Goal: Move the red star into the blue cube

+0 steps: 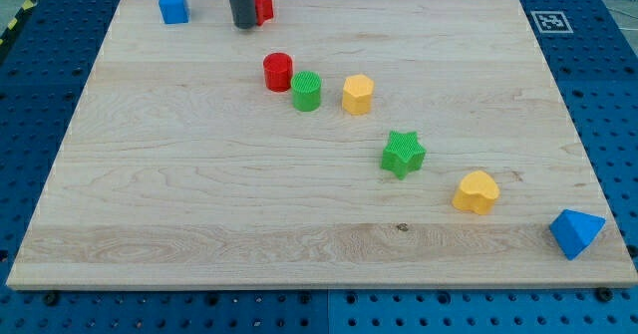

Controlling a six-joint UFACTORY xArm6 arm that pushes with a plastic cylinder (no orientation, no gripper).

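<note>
The red star (262, 4) lies near the board's top edge, mostly hidden behind my dark rod. My tip (242, 25) rests on the board right at the star's left side, touching or nearly touching it. The blue cube (173, 6) sits at the board's top left corner, to the left of my tip, with a gap of bare wood between them.
A red cylinder (278, 72), a green cylinder (306, 91) and a yellow hexagon block (358, 94) stand in a row below the star. A green star (403, 154), a yellow heart (477, 191) and a blue triangle (575, 232) trail toward the bottom right corner.
</note>
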